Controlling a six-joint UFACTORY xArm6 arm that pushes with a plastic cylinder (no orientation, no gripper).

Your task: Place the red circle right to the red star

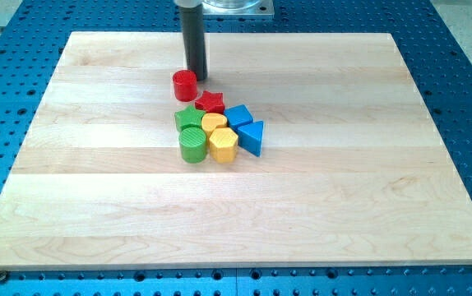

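Note:
The red circle point(184, 85) stands on the wooden board point(343, 164), up and to the left of the red star point(210, 102). The two are close, with a small gap between them. My tip point(196, 76) is at the lower end of the dark rod, just above and to the right of the red circle, touching or nearly touching its upper right side. The red star sits at the top of a tight cluster of blocks.
Below the red star lie a green star-like block point(187, 117), a green cylinder point(192, 144), a yellow block point(214, 122), a yellow hexagon point(223, 145), a blue cube point(238, 115) and a blue triangle point(252, 136). A blue perforated table point(466, 82) surrounds the board.

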